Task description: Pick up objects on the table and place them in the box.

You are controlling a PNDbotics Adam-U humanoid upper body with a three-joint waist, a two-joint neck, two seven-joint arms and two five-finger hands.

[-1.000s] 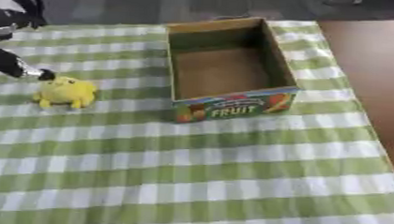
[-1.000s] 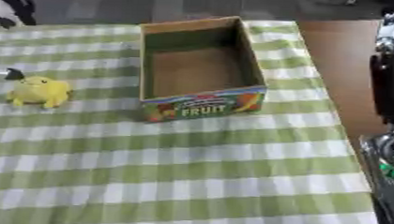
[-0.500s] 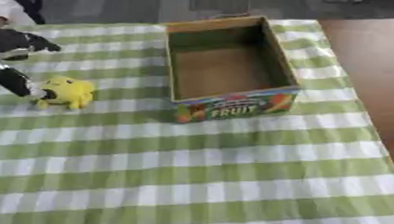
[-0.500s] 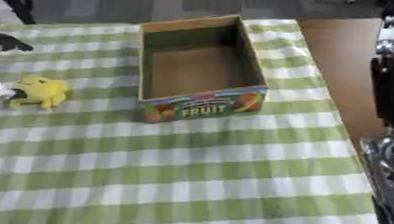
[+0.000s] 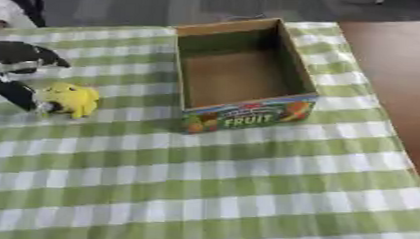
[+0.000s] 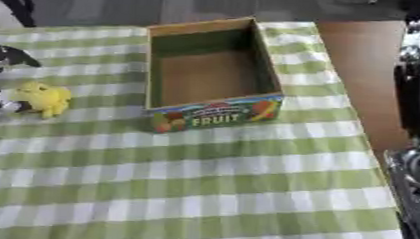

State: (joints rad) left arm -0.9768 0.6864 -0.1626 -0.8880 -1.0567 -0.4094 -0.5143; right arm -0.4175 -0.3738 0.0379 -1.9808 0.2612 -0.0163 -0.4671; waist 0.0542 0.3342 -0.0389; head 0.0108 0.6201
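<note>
A table covered in a green and white checked cloth (image 5: 246, 193) is seen from above. Near its far edge stands an open cardboard box (image 5: 243, 75), brown inside, with a colourful front panel that reads "FRUIT". Nothing shows inside the box. To the left of the box, well apart from it, a small yellow soft toy (image 5: 71, 99) lies on the cloth. The robot's left hand (image 5: 18, 77), black with silver parts, comes in from the left edge and sits right against the toy. One dark finger reaches over the cloth just beyond the toy, and another dark finger or the thumb touches the toy's near left side, so the hand is spread on either side of it with the fingers apart, not closed around it. The toy rests on the cloth. At the right edge of the right eye view, a black and silver part of the robot's right arm (image 6: 416, 123) runs down beside the table over bare brown wood (image 6: 364, 72); its hand is visible there too.
</note>
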